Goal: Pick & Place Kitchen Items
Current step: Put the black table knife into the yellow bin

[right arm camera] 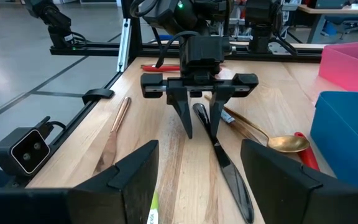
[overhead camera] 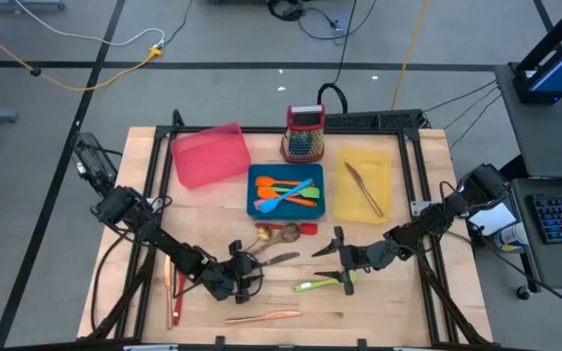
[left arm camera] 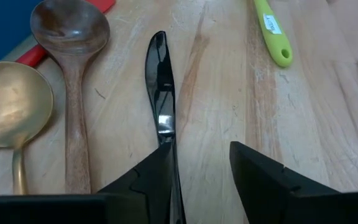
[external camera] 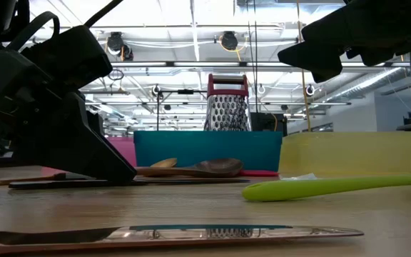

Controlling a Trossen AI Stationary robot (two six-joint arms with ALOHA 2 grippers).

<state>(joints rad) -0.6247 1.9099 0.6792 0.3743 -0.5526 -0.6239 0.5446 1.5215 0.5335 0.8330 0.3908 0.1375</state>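
**A:** Where is your left claw [right arm camera: 199, 124] right now?

**B:** It's low over the near middle of the tabletop [overhead camera: 398, 312], straddling the handle end of the dark steel knife [left arm camera: 160, 81]. Your wrist view shows one finger [left arm camera: 148, 180] touching the knife's handle and the other finger standing clear of it, so the claw is parted, not clenched on the knife. The knife lies flat on the wood.

**A:** And what sits beside that knife?

**B:** A wooden spoon [left arm camera: 73, 50] just beside it, then a brass-toned spoon [left arm camera: 11, 106], with a red handle [left arm camera: 55, 37] under the wooden spoon's bowl. The green utensil [overhead camera: 317, 285] lies to the other side, nearer your right claw [overhead camera: 328, 252].

**A:** What's the right claw doing?

**B:** It hangs released, fingers wide, above the tabletop, holding nothing.

**A:** The rest of the items?

**B:** Orange and blue utensils [overhead camera: 286, 192] are in the blue tray [overhead camera: 254, 205], a copper-toned piece [overhead camera: 364, 187] in the yellow tray [overhead camera: 383, 210], and a copper knife [overhead camera: 263, 316] near the front edge.
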